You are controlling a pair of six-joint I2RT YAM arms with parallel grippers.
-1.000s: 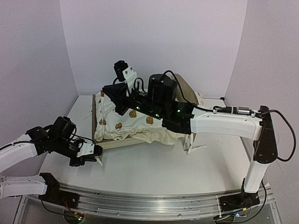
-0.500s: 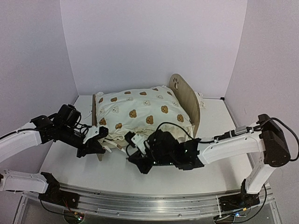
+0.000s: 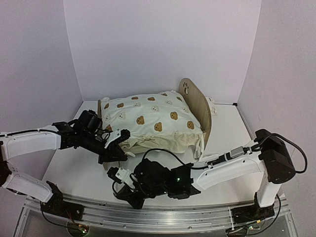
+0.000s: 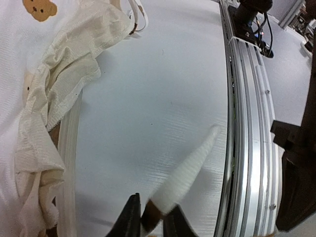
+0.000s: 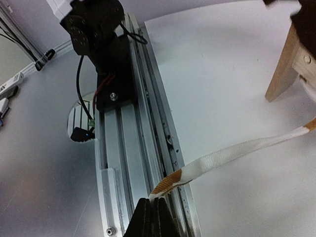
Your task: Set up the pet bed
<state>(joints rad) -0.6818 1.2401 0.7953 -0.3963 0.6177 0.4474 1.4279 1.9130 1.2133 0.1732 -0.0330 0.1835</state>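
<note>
Top external view puts the pet bed (image 3: 190, 96) upright toward the back of the table (image 3: 222, 173), headboard on the right and footboard on the left. The bear-print bedding (image 3: 153, 116) already lies over the frame and hides the base. I'd call the job well along. The front ruffle hangs bunched over the near rail and the ties are loose, so fastening and smoothing look like what is left.

My left gripper (image 4: 150, 213) sits just beside the bed's near-left corner. Its jaws stand nearly together, with the end of a white bedding tie (image 4: 190, 168) pinched between them and jutting out over the table. My right gripper (image 5: 150, 210) hangs low near the front rail, well apart from the frame. Its jaws are pressed together on the end of a brown-tipped strap (image 5: 232, 152), which runs back toward the bed.
</note>
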